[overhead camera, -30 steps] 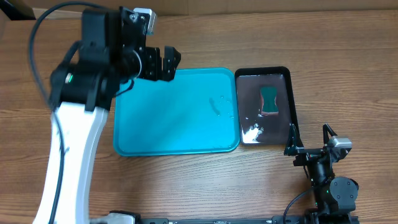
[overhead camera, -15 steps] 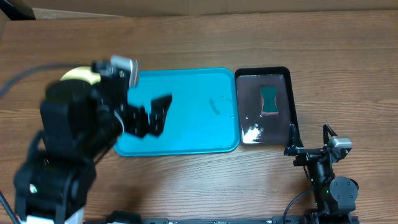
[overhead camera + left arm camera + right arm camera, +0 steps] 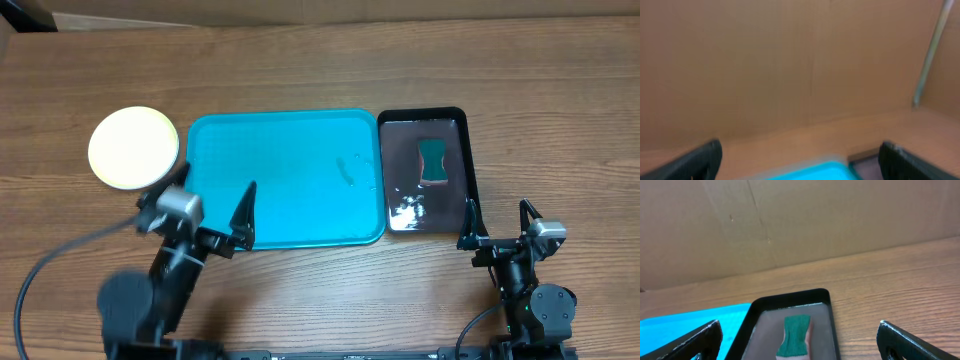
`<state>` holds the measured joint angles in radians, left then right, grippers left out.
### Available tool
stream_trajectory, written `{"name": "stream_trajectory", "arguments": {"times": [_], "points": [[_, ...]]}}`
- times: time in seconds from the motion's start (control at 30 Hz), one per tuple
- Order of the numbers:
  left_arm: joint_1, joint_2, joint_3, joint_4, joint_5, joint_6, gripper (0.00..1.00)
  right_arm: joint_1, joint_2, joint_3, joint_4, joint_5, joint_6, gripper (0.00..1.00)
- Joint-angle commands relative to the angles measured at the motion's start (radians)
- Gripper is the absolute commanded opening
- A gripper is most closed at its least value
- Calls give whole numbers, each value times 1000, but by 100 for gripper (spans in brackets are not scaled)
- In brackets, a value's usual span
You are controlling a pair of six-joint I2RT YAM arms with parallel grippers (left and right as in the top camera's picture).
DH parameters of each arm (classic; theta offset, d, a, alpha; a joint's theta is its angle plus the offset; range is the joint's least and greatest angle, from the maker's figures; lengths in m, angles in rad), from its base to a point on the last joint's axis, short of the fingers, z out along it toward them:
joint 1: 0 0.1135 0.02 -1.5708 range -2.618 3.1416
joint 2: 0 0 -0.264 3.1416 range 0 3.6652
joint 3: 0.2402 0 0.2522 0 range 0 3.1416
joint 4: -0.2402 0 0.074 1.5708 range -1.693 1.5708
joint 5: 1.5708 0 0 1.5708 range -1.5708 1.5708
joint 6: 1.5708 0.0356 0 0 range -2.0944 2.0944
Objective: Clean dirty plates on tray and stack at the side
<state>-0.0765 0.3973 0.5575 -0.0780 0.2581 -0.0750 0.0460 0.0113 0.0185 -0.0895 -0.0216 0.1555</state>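
A pale yellow plate (image 3: 133, 148) lies on the table just left of the turquoise tray (image 3: 285, 178); from above I cannot tell whether other plates lie under it. The tray holds no plates, only small wet marks. My left gripper (image 3: 197, 215) hangs open near the tray's front left corner, with nothing between its fingers. The blurred left wrist view shows the same gripper (image 3: 800, 150) open above the tray's corner (image 3: 815, 171). My right gripper (image 3: 497, 222) rests open at the front right. In its wrist view this gripper (image 3: 800, 330) is empty and faces the tray (image 3: 690, 321).
A narrow glossy black tray (image 3: 462, 150) stands against the turquoise tray's right side. It holds a green sponge (image 3: 432, 162), and its glossy floor shows a white glare (image 3: 405, 211). The sponge (image 3: 796, 336) and black tray rim (image 3: 790, 297) show in the right wrist view. A cardboard wall closes the back.
My left arm has drawn back from the tray's far left corner to near its front left corner, uncovering the yellow plate. The right arm has stayed still.
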Motion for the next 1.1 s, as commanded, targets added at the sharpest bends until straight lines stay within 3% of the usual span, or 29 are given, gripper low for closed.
{"name": "stream_trajectory", "arguments": {"times": [0.0, 0.13, 0.27, 0.8, 1.07], "points": [[16, -129, -161, 283, -2, -1, 100, -2, -8, -11, 5, 6, -6, 100], [38, -247, -304, 557, -6, -3, 100, -2, -8, -11, 5, 6, -5, 100], [57, -329, -369, 613, -7, -4, 100, -2, -8, -11, 5, 6, -6, 100], [72, -394, -553, 632, -74, -4, 100, -2, -8, -11, 5, 6, -6, 100], [91, -394, -553, 401, -140, -3, 100, -2, -8, -11, 5, 6, -6, 100]]}}
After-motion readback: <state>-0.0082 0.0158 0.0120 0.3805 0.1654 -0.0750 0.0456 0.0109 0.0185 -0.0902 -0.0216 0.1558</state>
